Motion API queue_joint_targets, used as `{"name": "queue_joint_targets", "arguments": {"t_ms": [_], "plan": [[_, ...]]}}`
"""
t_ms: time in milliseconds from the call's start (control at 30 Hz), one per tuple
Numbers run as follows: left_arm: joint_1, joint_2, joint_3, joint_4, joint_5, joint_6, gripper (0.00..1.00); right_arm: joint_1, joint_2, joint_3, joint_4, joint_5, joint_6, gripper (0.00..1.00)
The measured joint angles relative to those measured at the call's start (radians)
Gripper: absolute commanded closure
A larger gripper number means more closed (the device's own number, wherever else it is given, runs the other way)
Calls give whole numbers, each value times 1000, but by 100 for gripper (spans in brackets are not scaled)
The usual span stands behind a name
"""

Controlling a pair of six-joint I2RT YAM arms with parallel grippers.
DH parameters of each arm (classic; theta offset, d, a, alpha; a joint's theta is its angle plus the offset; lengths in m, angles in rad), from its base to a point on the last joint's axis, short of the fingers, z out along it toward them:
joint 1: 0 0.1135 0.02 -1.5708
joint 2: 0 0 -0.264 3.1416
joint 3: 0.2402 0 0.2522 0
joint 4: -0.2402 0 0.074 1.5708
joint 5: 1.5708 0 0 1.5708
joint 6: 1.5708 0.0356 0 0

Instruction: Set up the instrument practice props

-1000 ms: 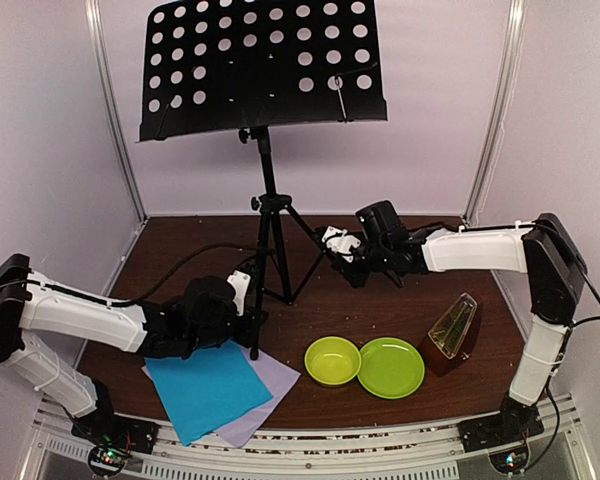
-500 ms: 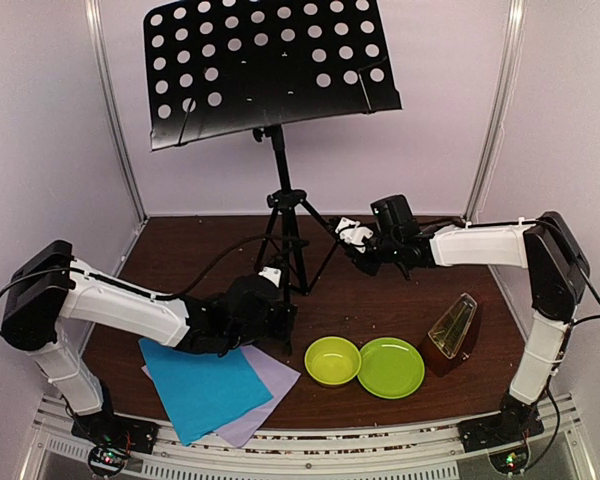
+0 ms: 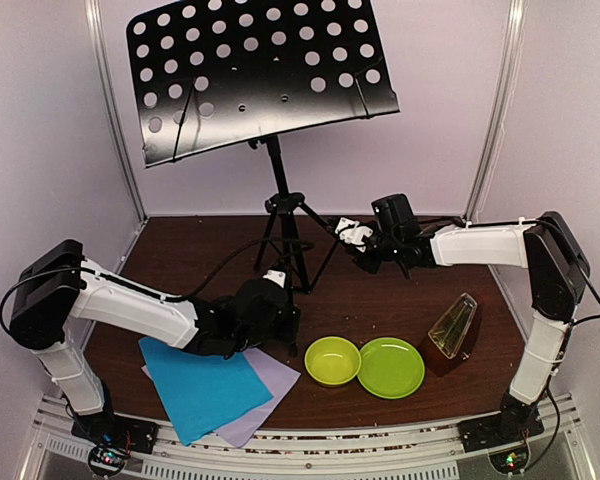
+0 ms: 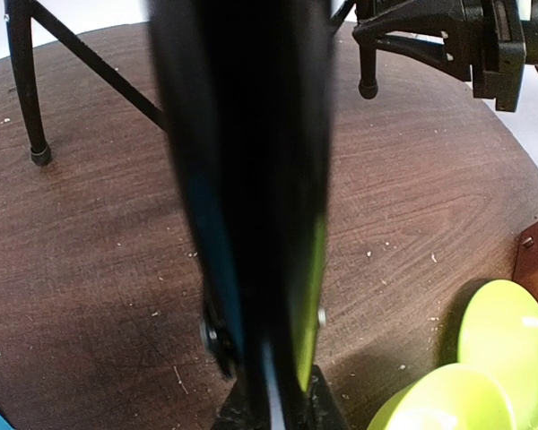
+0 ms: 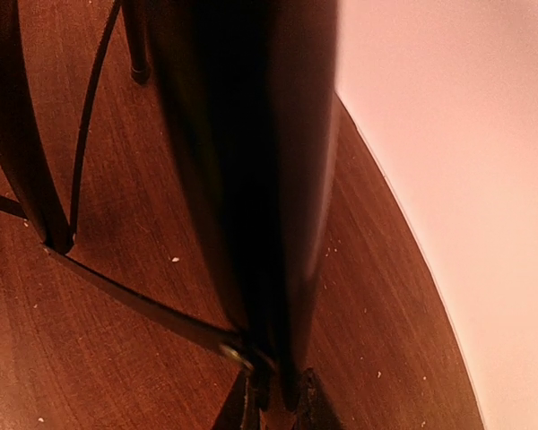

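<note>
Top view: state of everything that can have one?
music stand: upright, desk tilted, no sheets on it
left fingers: shut on the stand's near leg
right fingers: shut on another leg
cyan sheet: flat on the table, overlapping the lilac one
lilac sheet: flat, mostly covered
metronome: upright, beside the plate
bowl: upright, empty
plate: flat, empty, against the bowl

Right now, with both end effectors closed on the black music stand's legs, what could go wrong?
1. The black perforated-metal music stand looks top-heavy and its desk tilts. It is gripped only low on thin legs by the left end effector and right end effector, so it may tip.
2. The left one works close to the lime-green bowl and cyan sheet. A slide could knock or crease them.
</note>
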Motion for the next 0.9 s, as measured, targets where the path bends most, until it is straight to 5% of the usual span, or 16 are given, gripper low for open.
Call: {"name": "queue_joint_targets", "arguments": {"t_ms": [900], "plan": [[-25,32,32,-28,52,56,98,5,-44,-121,-139,221,87,57]]}}
